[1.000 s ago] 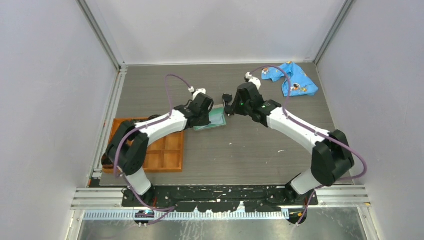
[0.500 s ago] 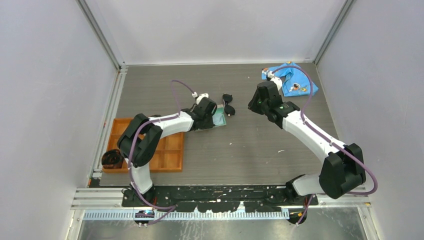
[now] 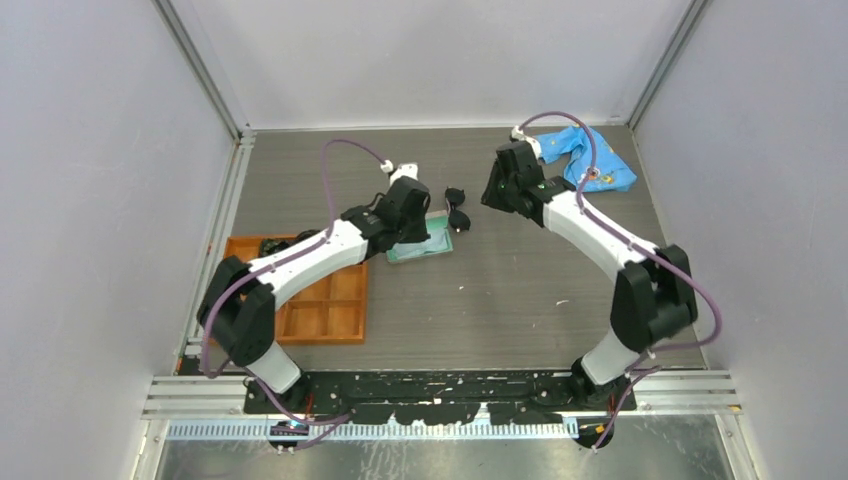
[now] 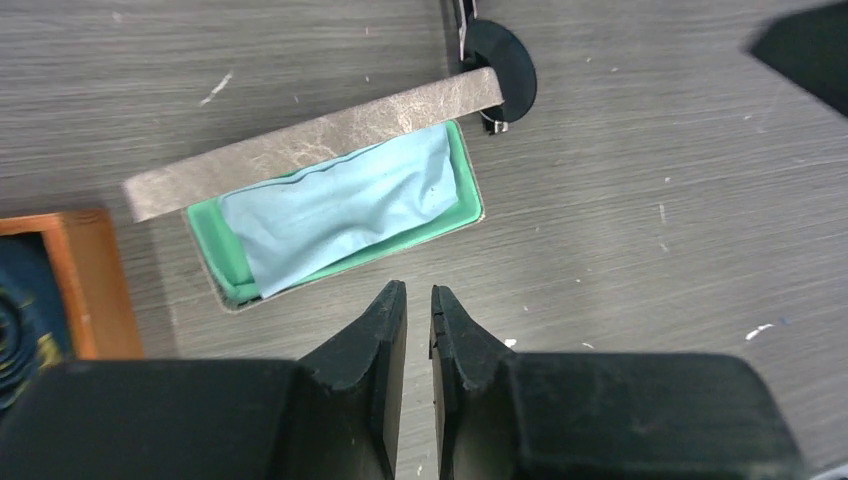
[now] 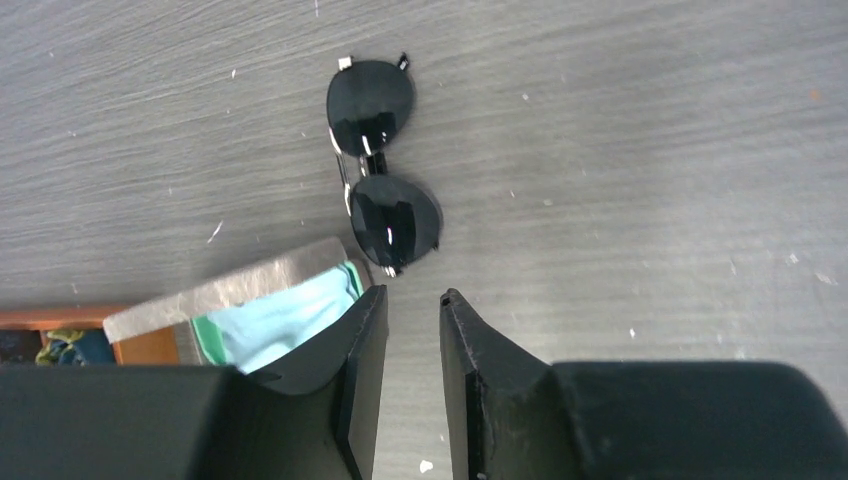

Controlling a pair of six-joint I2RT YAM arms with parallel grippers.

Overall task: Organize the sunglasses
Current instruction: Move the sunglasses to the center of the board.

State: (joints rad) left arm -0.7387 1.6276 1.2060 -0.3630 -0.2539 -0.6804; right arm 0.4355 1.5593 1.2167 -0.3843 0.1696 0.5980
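Found an orange compartment tray [image 3: 335, 300] nearest, at the left edge of the table [image 3: 500, 290], a dark coiled bundle [image 4: 12, 335] in one compartment. Saw, just past its far right corner, a grey-tan case [image 3: 425, 243] lying open, with teal lining, a pale blue cloth [image 4: 340, 205] inside and the lid [image 4: 320, 140] raised on the far side. Noted the left jaws above the case's near edge, parted by only a thin slit and holding nothing. Spotted the sunglasses [image 3: 457, 209] flat on the table just beyond the case's far right corner, both dark lenses showing, one lens right by the lid; could not tell whether touching. Noted the right jaws a little to the right of them, parted by a modest gap, empty, clear of the frame. Made out a blue patterned cloth [image 3: 598, 165] crumpled at the far right corner.
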